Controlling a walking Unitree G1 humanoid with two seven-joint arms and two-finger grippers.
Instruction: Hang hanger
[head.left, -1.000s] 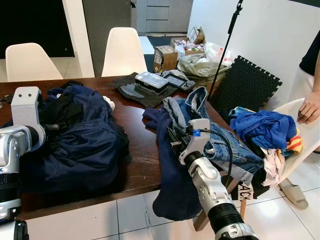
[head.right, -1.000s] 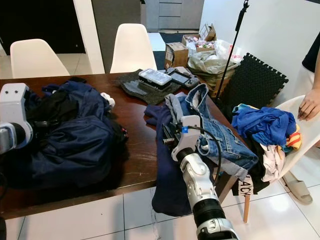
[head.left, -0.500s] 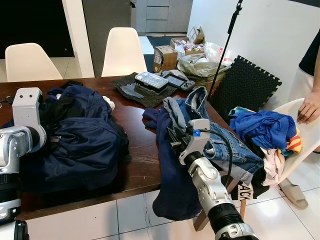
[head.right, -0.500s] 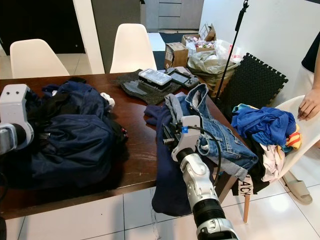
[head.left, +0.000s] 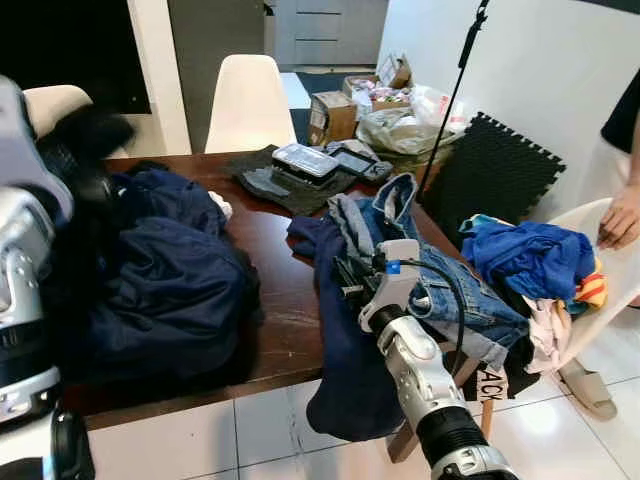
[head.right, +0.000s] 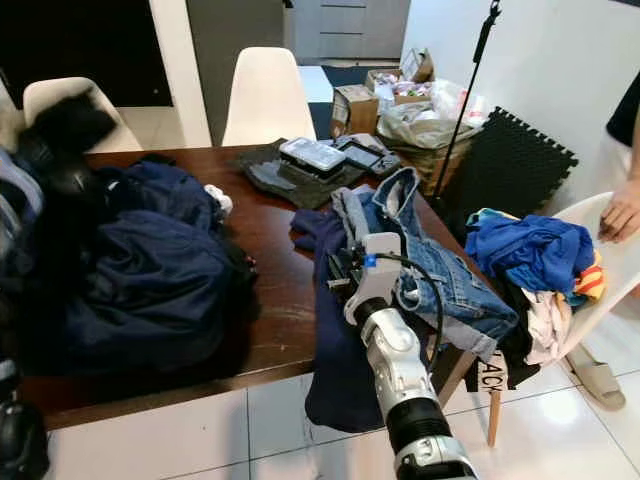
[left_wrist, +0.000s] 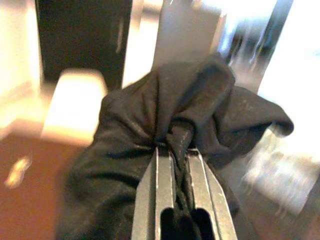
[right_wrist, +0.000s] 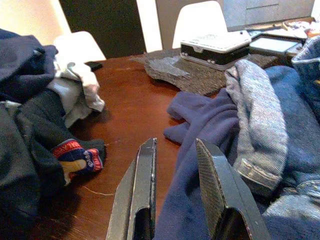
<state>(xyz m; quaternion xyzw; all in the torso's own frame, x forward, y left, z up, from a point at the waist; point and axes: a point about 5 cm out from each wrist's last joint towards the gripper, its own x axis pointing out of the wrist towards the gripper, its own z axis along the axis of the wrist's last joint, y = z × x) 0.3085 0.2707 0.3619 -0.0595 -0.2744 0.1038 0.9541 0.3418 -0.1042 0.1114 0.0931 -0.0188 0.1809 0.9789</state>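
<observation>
Left gripper (left_wrist: 182, 150) was clamped on a black garment (left_wrist: 165, 115), raised above the table (head.left: 275, 250). Soft, limp; hold bunched folds. Right gripper (right_wrist: 175, 165) stood parted, over the table. No hanger discernible.

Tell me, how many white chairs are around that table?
3: one chair at the far side, one at the far left corner, and one on the right piled with clothes. Others may be hidden.
</observation>
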